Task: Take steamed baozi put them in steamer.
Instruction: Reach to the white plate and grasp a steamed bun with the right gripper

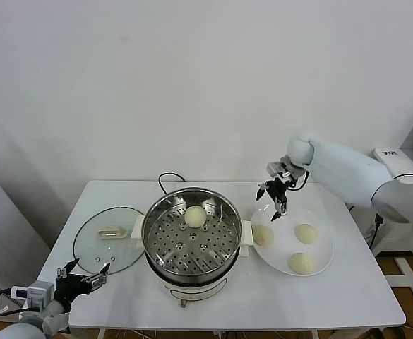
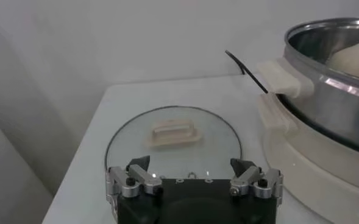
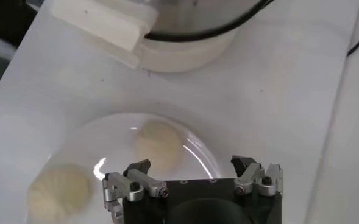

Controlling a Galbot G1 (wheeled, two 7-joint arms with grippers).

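The steamer [image 1: 192,244] is a shiny steel pot with a perforated tray, standing mid-table. One pale baozi [image 1: 195,215] lies at the far side of the tray and also shows in the left wrist view [image 2: 355,61]. Three more baozi [image 1: 262,234] [image 1: 305,233] [image 1: 301,263] lie on a white plate [image 1: 325,248] to the right of the pot. My right gripper [image 1: 274,200] hangs open and empty above the plate's far-left rim. In its wrist view the nearest baozi [image 3: 158,145] lies just beyond the left finger. My left gripper [image 1: 86,277] rests open at the table's front left corner.
A flat glass lid [image 1: 109,240] with a cream handle lies left of the pot, just beyond the left gripper [image 2: 191,164]. The lid [image 2: 173,140] fills that wrist view's middle. A black cord [image 1: 169,176] runs behind the steamer. A white wall stands behind the table.
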